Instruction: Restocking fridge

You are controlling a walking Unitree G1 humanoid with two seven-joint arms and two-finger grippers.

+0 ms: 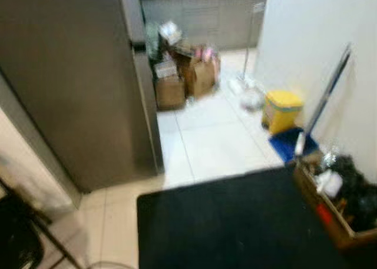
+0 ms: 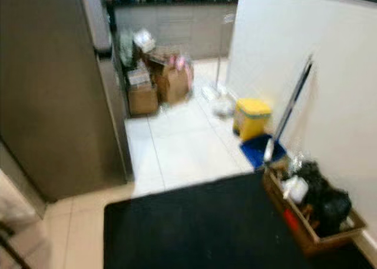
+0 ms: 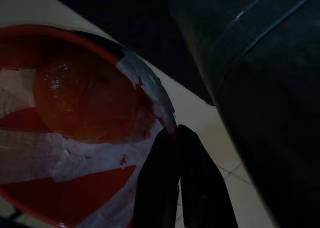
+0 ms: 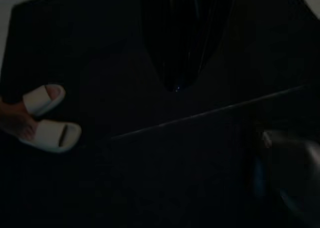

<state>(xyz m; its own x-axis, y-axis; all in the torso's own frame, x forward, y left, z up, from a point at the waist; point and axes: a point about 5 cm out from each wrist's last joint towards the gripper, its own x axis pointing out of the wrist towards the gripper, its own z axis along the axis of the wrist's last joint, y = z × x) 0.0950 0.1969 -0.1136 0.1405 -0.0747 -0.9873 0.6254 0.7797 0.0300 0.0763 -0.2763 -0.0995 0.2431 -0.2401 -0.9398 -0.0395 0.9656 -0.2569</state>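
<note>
The tall grey fridge [image 1: 76, 86] stands at the left with its door closed; both eye views are blurred. In the dim left wrist view, my left gripper [image 3: 173, 132] is shut on the rim of a red bowl [image 3: 75, 193] patched with white tape. A round orange-red fruit [image 3: 85, 96] lies inside the bowl. The right wrist view is very dark. There my right gripper [image 4: 175, 86] hangs shut and holds nothing above the black mat [image 4: 150, 178].
A black mat [image 1: 235, 222] covers the floor just ahead. Cardboard boxes [image 1: 182, 75] pile up beyond the fridge. Along the right wall are a yellow bin [image 1: 281, 110], a blue dustpan [image 1: 291, 144] and a box of clutter [image 1: 339, 204]. A person's sandalled foot [image 4: 45, 118] rests on the mat.
</note>
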